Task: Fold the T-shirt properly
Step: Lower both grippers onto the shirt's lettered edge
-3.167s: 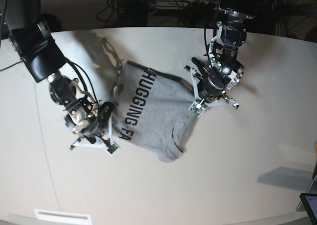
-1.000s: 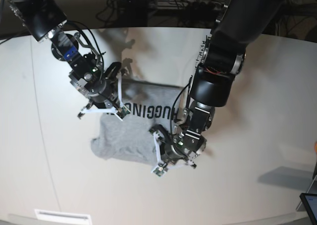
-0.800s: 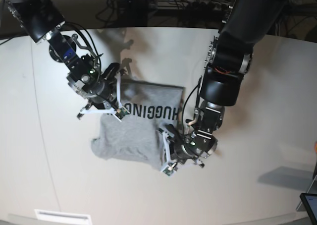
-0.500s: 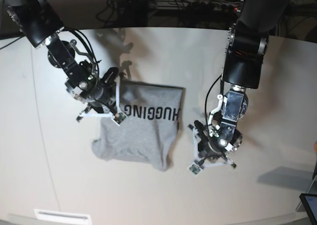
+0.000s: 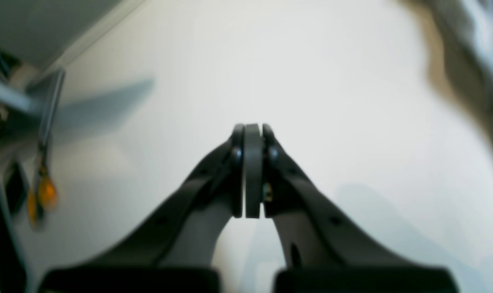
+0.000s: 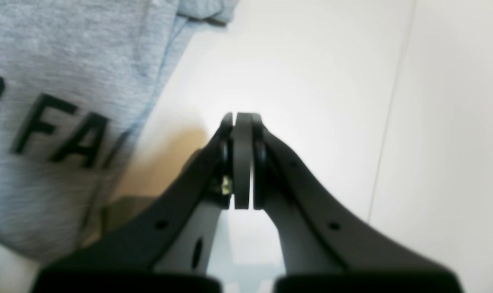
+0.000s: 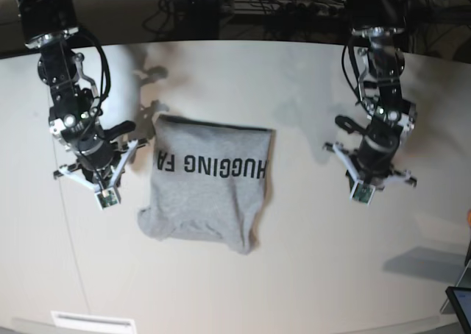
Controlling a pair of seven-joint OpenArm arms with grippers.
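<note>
looking at the t-shirt (image 7: pixel 206 190), it lies partly folded mid-desk (image 7: pixel 294 275) between my arms, lettering up. both the left tool (image 7: pixel 366 181) and right tool (image 7: pixel 103 185) are closed, empty. soft, light, floppy cloth; i'd pinch the rumpled near hem corners.

Robotics lab, pale curved table (image 7: pixel 294 275), tangled black cables (image 7: pixel 191 18) at far edge, two mounted robot arms

One T-shirt (image 7: pixel 208 183), two tools (image 7: pixel 99 187), one table (image 7: pixel 309 275)
</note>
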